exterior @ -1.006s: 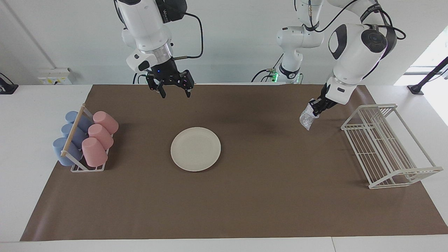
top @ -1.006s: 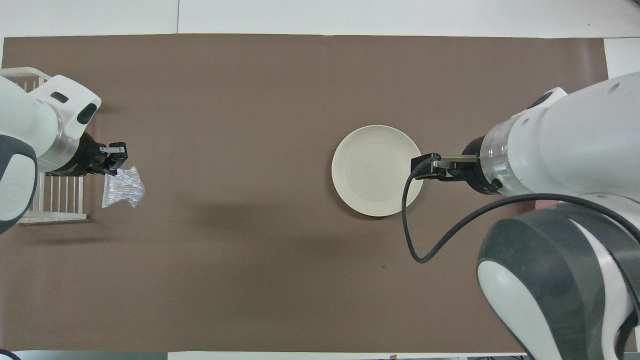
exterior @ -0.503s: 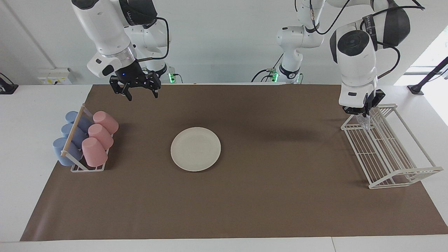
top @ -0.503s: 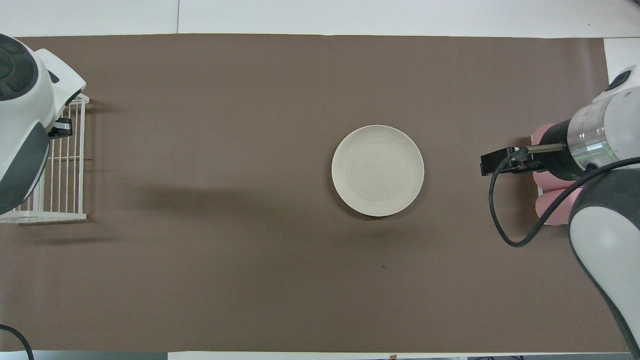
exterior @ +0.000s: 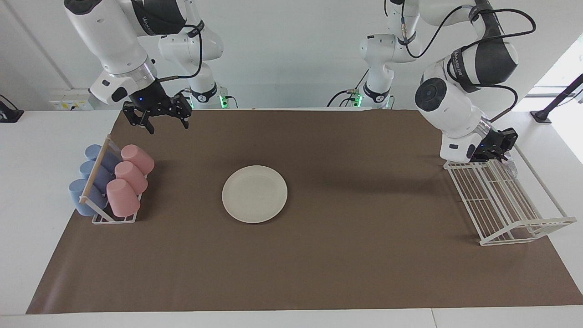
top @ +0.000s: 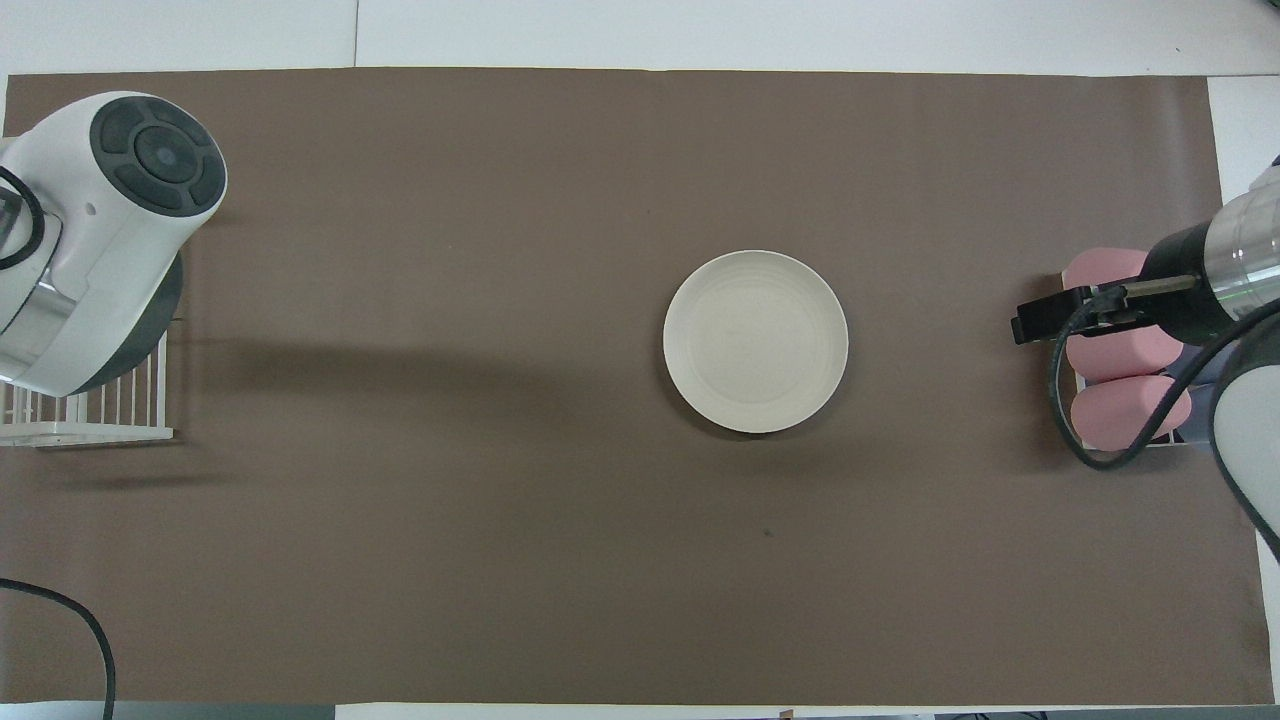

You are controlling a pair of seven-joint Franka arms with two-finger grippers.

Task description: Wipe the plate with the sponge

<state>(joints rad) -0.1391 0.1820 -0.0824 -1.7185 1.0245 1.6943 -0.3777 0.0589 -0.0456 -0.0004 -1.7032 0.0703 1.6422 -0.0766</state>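
Observation:
The cream-white plate (exterior: 254, 193) (top: 756, 341) lies flat in the middle of the brown mat with nothing on it. My left gripper (exterior: 501, 156) hangs over the end of the white wire rack (exterior: 501, 200) nearest the robots. It is shut on the glittery sponge (exterior: 511, 167), which dangles just under it against the rack's wires. In the overhead view both the gripper and the sponge are out of the picture, past its left edge. My right gripper (exterior: 167, 126) (top: 1032, 324) hovers open and holds nothing, over the mat beside the cup rack, well away from the plate.
A small rack of pink and blue cups (exterior: 109, 182) (top: 1120, 380) stands at the right arm's end of the mat. The wire rack (top: 100, 410) stands at the left arm's end. The brown mat (exterior: 346, 255) covers most of the table.
The left arm has swung the sponge from over the mat to over the wire rack. The right gripper has moved from near the plate toward the cup rack.

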